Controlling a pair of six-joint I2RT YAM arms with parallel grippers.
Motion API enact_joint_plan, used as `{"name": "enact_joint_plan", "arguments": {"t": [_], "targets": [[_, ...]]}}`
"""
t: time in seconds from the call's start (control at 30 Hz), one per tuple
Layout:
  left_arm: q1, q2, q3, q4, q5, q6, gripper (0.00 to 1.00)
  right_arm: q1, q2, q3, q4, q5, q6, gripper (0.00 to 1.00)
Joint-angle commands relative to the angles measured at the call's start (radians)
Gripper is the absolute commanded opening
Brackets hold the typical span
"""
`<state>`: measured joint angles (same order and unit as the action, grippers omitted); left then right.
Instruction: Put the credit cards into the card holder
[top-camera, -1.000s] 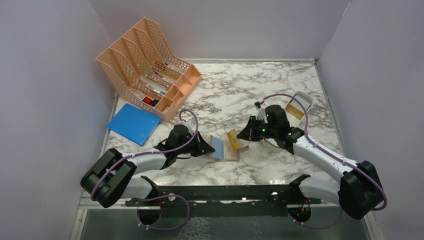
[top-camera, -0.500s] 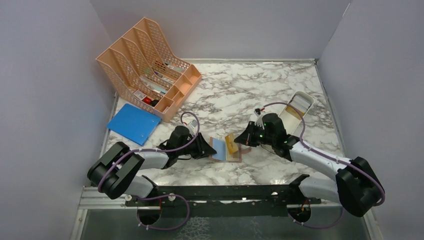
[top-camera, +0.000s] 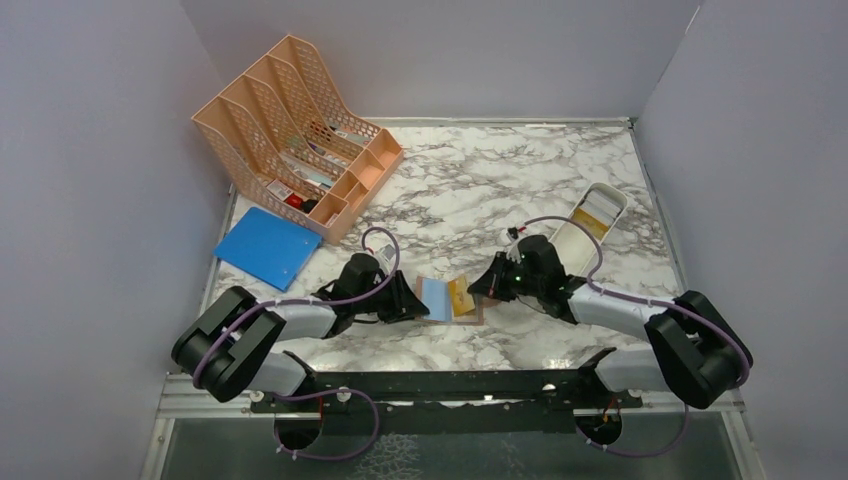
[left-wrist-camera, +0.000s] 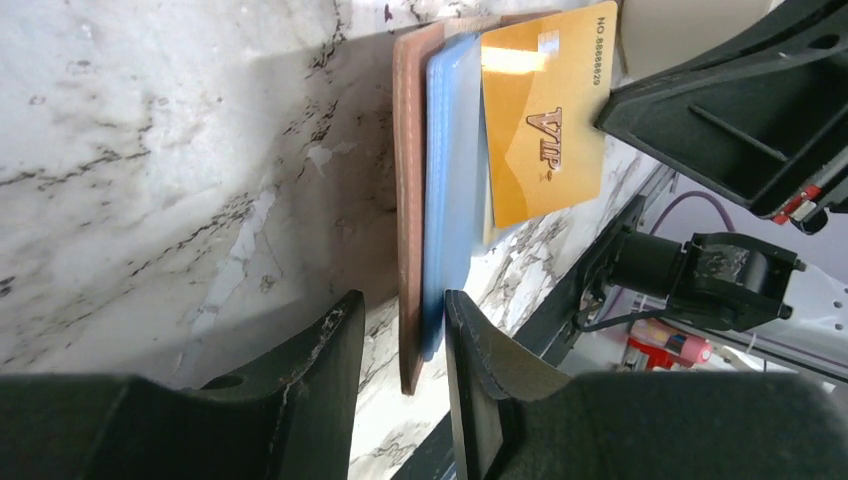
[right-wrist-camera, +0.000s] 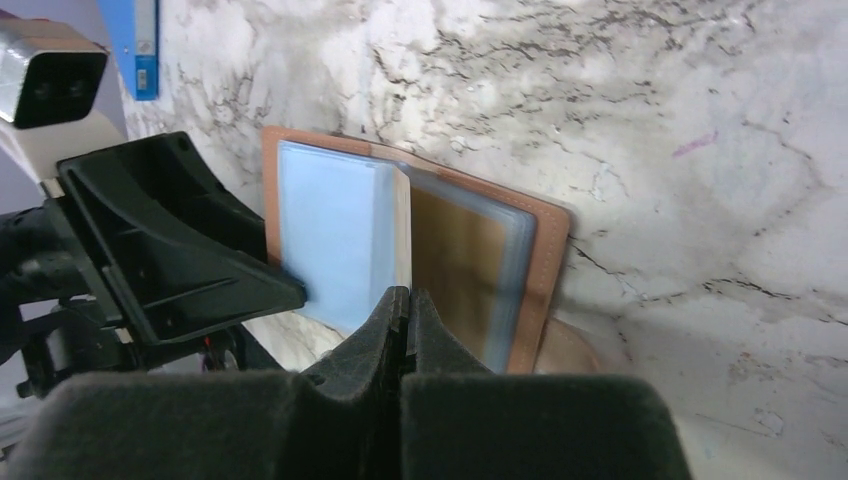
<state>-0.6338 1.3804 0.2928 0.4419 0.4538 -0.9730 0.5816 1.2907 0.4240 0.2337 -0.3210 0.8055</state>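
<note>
Card holder (top-camera: 447, 298): lies open on the marble-patterned table (top-camera: 480, 180), near centre, between both grippers. Tan leather-like cover, light blue lining, clear sleeves.
Gold card (left-wrist-camera: 545, 120): thin, glossy, printed VIP, on the holder's right half. I can't tell whether it is fully seated in a sleeve.
Left gripper (left-wrist-camera: 400, 305): jaws parted astride the holder's left edge, not clamping.
Right gripper (right-wrist-camera: 408, 300): fingers pinched on the gold card's edge, tip over the holder's right half.
Handling: I judge the holder light and floppy, so I'd pin its cover edge. The card looks stiff and slick; I'd pinch its short edge.

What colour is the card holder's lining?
Light blue lining inside the tan card holder; clearest in the right wrist view.
</note>
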Motion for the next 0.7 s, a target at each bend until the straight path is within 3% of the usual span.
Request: {"name": "enact_joint_plan", "arguments": {"t": [0.0, 0.13, 0.23, 0.33, 0.47, 0.67], "targets": [[0.006, -0.05, -0.007, -0.087, -0.015, 0.075, 0.38, 0.008, 0.032, -0.026, 0.079, 0.017, 0.015, 0.01], [0.006, -0.083, -0.003, -0.15, -0.035, 0.126, 0.35, 0.011, 0.05, -0.044, 0.072, 0.027, 0.006, 0.01], [0.006, -0.094, 0.0, -0.156, -0.037, 0.131, 0.26, 0.012, 0.046, -0.062, 0.087, 0.03, 0.014, 0.01], [0.006, -0.078, 0.014, -0.158, -0.033, 0.132, 0.1, 0.012, 0.044, -0.07, 0.114, 0.019, 0.018, 0.01], [0.006, -0.05, 0.024, -0.157, -0.023, 0.13, 0.01, 0.013, 0.06, -0.08, 0.149, 0.004, 0.032, 0.01], [0.005, -0.041, 0.018, -0.149, -0.018, 0.125, 0.0, 0.022, 0.096, -0.099, 0.208, -0.013, 0.053, 0.01]]}}
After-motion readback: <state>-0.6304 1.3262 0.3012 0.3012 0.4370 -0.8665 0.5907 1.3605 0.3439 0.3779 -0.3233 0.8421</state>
